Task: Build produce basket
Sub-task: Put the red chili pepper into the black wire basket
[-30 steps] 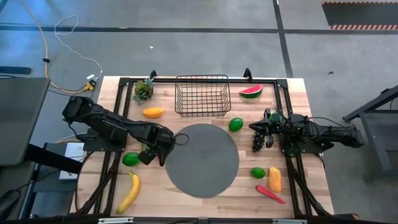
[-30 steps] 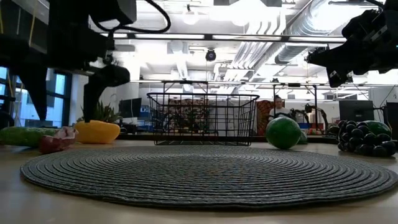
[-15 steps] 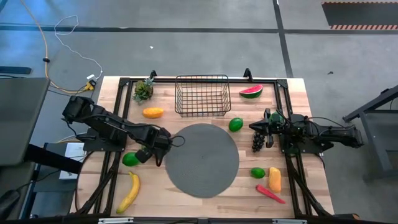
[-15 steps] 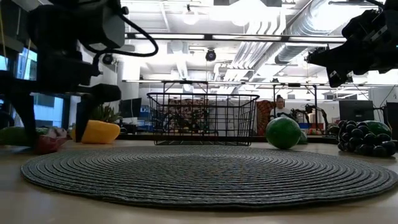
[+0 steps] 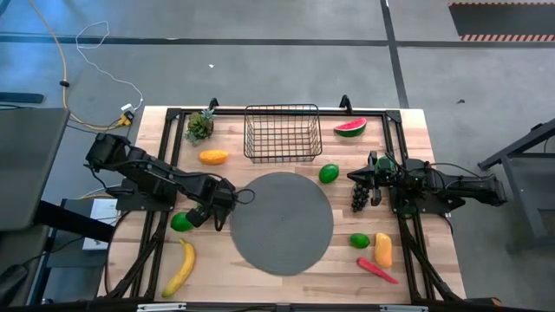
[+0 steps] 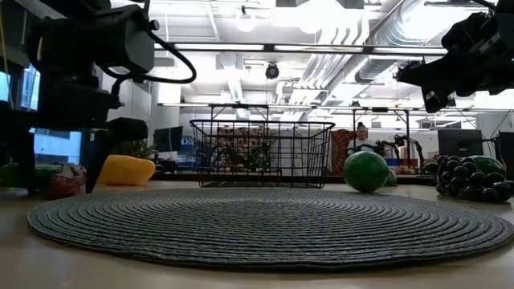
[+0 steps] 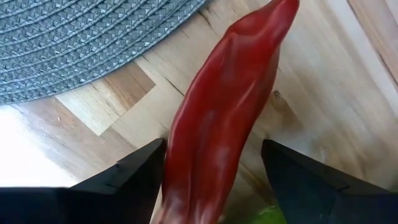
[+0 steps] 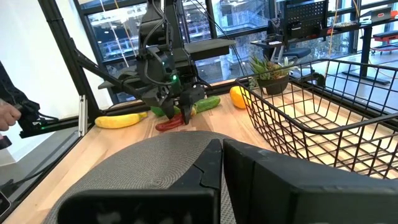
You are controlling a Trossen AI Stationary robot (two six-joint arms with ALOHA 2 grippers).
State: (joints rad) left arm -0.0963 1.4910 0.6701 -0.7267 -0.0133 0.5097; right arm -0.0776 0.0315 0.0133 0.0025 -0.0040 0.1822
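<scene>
A red chilli (image 7: 224,118) lies on the wood just off the left rim of the round grey mat (image 5: 282,225), beside a green piece (image 5: 181,222). My left gripper (image 5: 208,215) points down over it, open, one finger on each side of the chilli (image 6: 68,181), fingertips low by the table. The black wire basket (image 5: 280,132) stands at the far middle. My right gripper (image 8: 221,168) waits level at the right edge, shut, holding nothing, above the dark grapes (image 5: 359,198). My left gripper comes from above with its fingers across the chilli, which lies flat on the table. One finger (image 7: 140,180) stands right at the chilli's side (image 7: 177,168); whether it touches, I cannot tell. The other finger (image 7: 305,180) stands apart from it.
A banana (image 5: 179,268) lies at the near left, an orange-yellow piece (image 5: 212,157) and a small plant (image 5: 200,125) at the far left. Also there: a watermelon slice (image 5: 349,127), a lime (image 5: 329,173), and at the near right a lime (image 5: 359,240), an orange piece (image 5: 382,250) and a chilli (image 5: 377,269).
My left gripper has come down and shifted a little toward the table's left edge, so its fingers now straddle the red chilli near the table. The chilli and the other produce have stayed in place.
</scene>
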